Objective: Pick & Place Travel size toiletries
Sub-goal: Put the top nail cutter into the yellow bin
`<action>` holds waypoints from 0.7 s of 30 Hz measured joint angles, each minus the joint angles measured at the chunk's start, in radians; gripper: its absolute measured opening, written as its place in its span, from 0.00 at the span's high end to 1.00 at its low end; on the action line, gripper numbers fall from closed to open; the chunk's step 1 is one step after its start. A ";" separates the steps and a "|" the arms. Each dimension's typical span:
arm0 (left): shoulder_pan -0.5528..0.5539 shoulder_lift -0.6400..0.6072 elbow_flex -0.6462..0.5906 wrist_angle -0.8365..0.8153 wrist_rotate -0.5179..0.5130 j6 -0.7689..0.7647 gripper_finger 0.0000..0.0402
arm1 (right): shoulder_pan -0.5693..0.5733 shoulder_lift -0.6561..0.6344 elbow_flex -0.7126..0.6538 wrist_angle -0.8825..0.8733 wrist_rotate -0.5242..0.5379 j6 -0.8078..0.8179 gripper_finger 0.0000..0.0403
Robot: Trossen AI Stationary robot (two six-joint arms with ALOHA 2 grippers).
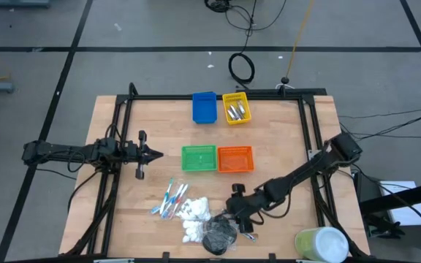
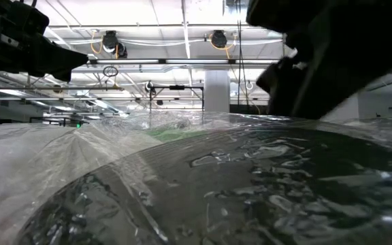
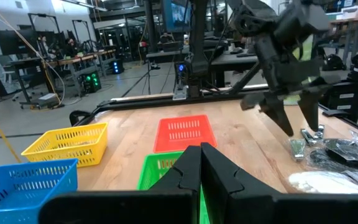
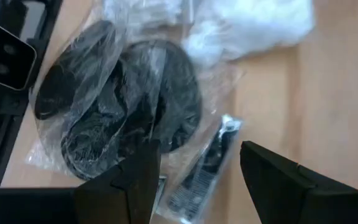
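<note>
The toiletries lie in a pile near the table's near edge: toothbrush-like sticks (image 1: 169, 199), white puffy pads (image 1: 194, 212), and black discs in clear wrap (image 1: 218, 236) (image 4: 123, 118). A dark, silvery wrapped tube (image 4: 205, 167) lies flat on the wood beside the discs. Silvery tubes (image 1: 236, 112) also lie in the yellow bin. My right gripper (image 1: 234, 215) (image 4: 199, 149) is open and hovers over the tube, one finger on each side of it. My left gripper (image 1: 159, 153) (image 3: 201, 152) is shut and waits at the table's left, left of the green bin.
Four bins stand mid-table: blue (image 1: 204, 107) and yellow (image 1: 236, 98) at the far edge, green (image 1: 199, 158) and orange (image 1: 235, 158) in the centre. A pale green-white cylinder (image 1: 321, 245) stands at the near right corner. Clear wrap over black discs (image 2: 203, 184) fills the low view.
</note>
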 joint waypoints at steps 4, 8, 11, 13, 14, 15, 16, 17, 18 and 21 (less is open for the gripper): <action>0.000 0.000 0.000 0.000 0.000 0.000 0.99 | 0.023 0.050 -0.001 0.021 0.014 0.061 0.48; 0.000 0.000 0.000 0.000 0.000 0.000 0.99 | 0.025 0.086 -0.001 0.014 0.066 0.101 0.48; 0.000 0.000 0.000 0.000 0.000 0.000 0.99 | 0.024 0.098 -0.001 0.003 0.077 0.114 0.48; 0.000 0.000 0.000 0.000 0.000 0.000 0.99 | 0.020 0.097 0.000 -0.019 0.081 0.114 0.48; 0.000 0.000 0.000 0.000 0.000 0.000 0.99 | 0.016 0.096 0.000 -0.031 0.084 0.114 0.49; 0.000 0.000 0.000 0.000 0.000 0.000 0.99 | 0.013 0.096 0.000 -0.044 0.090 0.114 0.50; 0.000 0.000 0.000 0.000 0.000 0.000 0.99 | 0.010 0.096 0.000 -0.053 0.101 0.114 0.51; 0.000 0.000 0.000 0.000 0.000 0.000 0.99 | 0.006 0.096 0.000 -0.058 0.105 0.113 0.53; 0.000 0.000 0.000 0.000 0.000 0.000 0.99 | 0.002 0.096 0.000 -0.061 0.106 0.113 0.56; 0.000 0.000 0.000 0.000 0.000 0.000 0.99 | -0.009 0.096 0.000 -0.069 0.103 0.114 0.65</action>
